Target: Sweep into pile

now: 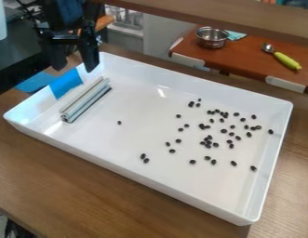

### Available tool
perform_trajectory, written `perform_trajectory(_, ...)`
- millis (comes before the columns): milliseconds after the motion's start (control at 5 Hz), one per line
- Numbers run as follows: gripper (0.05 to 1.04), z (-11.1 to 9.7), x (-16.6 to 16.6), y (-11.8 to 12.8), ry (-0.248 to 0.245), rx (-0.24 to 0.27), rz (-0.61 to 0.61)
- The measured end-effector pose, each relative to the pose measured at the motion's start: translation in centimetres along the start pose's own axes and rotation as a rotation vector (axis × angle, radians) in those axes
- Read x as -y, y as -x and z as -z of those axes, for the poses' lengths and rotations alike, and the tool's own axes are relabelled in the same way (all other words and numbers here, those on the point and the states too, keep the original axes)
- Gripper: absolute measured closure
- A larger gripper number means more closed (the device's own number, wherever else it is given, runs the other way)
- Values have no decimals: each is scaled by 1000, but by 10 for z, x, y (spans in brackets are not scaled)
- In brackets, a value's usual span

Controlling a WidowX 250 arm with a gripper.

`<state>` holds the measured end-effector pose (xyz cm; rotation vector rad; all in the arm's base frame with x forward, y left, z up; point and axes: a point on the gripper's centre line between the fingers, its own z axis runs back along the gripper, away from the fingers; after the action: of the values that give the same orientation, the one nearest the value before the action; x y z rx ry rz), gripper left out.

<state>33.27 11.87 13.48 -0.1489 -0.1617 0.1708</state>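
Note:
My gripper [74, 62] hangs over the upper left corner of the white tray [181, 199], its two fingers apart with nothing between them. Below it and slightly right, inside the tray, a silvery grey ribbed bar [86, 98] lies along the left side, apart from the fingers. Dark beans [208, 138] are scattered mostly over the right half of the tray floor. Two beans [144, 158] sit together near the front middle, and a lone bean [119, 122] lies closer to the bar.
Raised walls surround the tray, with blue tape [65, 83] over its left wall. It stands on a brown wooden table [75, 186]. Behind, a reddish-brown surface [243, 60] holds a metal pot [211, 38] and a spoon with a green handle [286, 60].

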Motion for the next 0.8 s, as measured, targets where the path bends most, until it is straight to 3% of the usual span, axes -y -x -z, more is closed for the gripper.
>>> perform_trajectory(200,83,10,-2,0,4,-24,-4)
perform_trajectory(400,83,12,-1,-3,-20,-14,29)
perform_trajectory(800,83,25,-10,-15,-62,45,112)
